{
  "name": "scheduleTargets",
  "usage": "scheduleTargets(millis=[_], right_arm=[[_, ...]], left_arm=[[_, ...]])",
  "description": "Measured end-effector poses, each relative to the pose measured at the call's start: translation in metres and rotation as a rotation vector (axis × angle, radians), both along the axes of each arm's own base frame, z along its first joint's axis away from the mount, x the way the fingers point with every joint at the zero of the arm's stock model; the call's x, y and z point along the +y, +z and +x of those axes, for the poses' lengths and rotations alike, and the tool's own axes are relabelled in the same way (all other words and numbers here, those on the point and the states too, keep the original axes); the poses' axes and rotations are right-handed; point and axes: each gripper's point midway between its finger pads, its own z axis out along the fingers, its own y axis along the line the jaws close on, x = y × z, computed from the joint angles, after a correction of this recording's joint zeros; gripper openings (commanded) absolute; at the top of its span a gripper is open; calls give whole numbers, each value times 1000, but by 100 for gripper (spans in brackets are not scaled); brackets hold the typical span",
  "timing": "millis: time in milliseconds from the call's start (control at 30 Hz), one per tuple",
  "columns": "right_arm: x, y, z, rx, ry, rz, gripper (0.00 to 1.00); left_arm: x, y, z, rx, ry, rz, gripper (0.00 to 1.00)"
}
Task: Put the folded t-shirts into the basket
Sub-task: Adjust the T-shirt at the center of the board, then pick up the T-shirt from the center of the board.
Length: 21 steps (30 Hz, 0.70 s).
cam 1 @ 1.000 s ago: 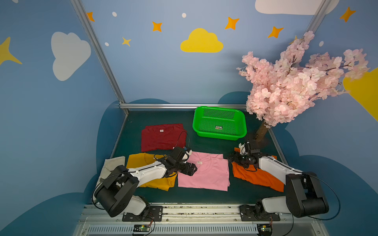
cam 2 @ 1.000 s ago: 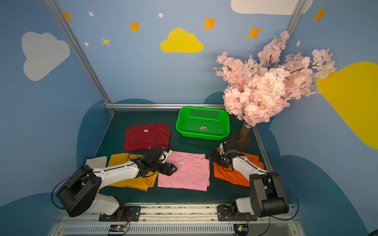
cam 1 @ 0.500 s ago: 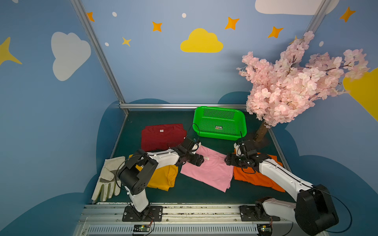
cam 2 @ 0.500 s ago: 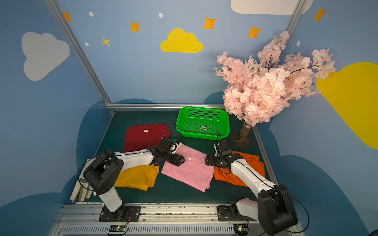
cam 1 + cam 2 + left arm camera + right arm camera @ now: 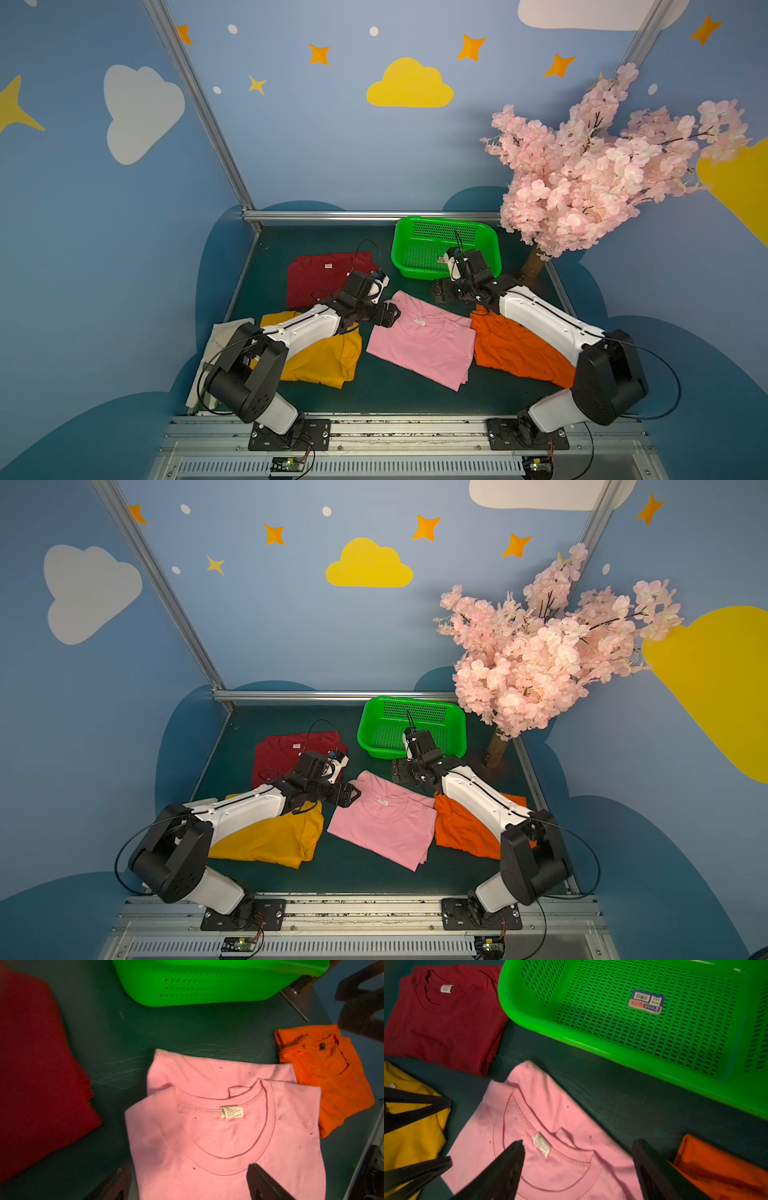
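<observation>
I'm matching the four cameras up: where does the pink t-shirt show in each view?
Both top views: the pink t-shirt lies mid-table, between the mustard shirt and the orange shirt.
Left wrist: centre of frame, orange shirt alongside.
Right wrist: centre of frame, mustard shirt alongside.
Shared landmark: the green basket, beyond its collar end.

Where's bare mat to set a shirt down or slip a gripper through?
Free: the basket floor; mat between the dark red shirt and the back rail; the strip between the pink shirt and the front rail. Crowded: pink shirt's far edge by the basket, where the left gripper and right gripper hang.
</observation>
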Motion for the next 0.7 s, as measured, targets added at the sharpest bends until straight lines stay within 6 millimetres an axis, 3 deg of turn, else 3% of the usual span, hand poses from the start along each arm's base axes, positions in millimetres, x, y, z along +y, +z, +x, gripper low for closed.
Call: scheduleTargets(millis=[167, 267, 400, 600, 700], right_arm=[[31, -3, 40, -9, 47, -25, 84], [35, -6, 41, 2, 62, -40, 83], [20, -22, 23, 58, 49, -92, 81], [-22, -71, -38, 242, 14, -185, 80], [-37, -82, -59, 297, -4, -209, 80]], left_arm=[[9, -12, -6, 37, 28, 5, 90], [8, -13, -8, 48, 19, -1, 88], [-5, -9, 1, 51, -12, -21, 86], [-29, -12, 32, 46, -55, -10, 81], [-36, -21, 46, 45, -71, 21, 82]])
